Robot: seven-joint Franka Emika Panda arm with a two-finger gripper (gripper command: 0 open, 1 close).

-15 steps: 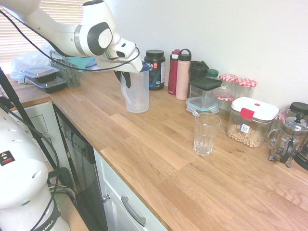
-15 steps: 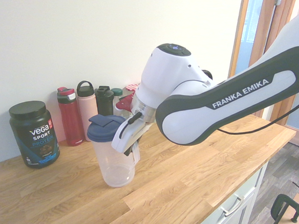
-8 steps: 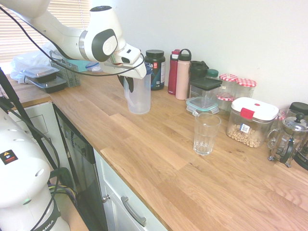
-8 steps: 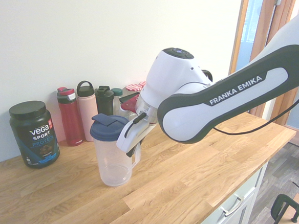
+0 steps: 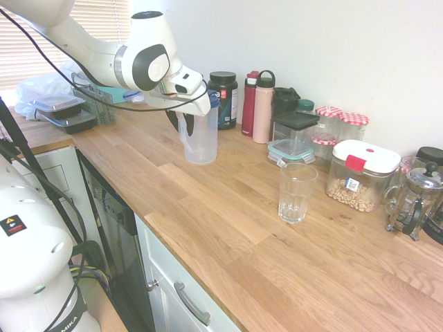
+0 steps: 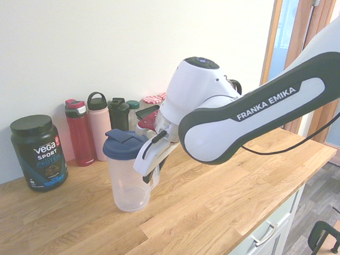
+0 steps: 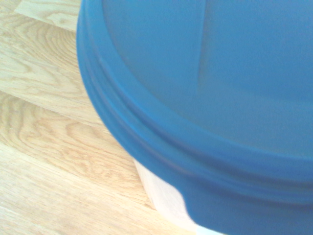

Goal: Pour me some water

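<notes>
- The clear plastic pitcher with its blue lid stands upright on the wooden surface, at about 10 o'clock from the empty drinking glass and well apart from it.
- Your hand sits at the pitcher's handle side, angled steeply down; you cannot tell from either outside view how wide the fingers stand or whether they grip the handle.
- In your wrist view the blue lid fills most of the picture, blurred, with wood grain beside it.
- Behind the pitcher, at 12 to 1 o'clock along the wall, you see a black Vega protein tub, a red bottle and a pink bottle.
- At about 3 o'clock from the glass stands a clear container with a white lid, with a French press further along at the right edge.
</notes>
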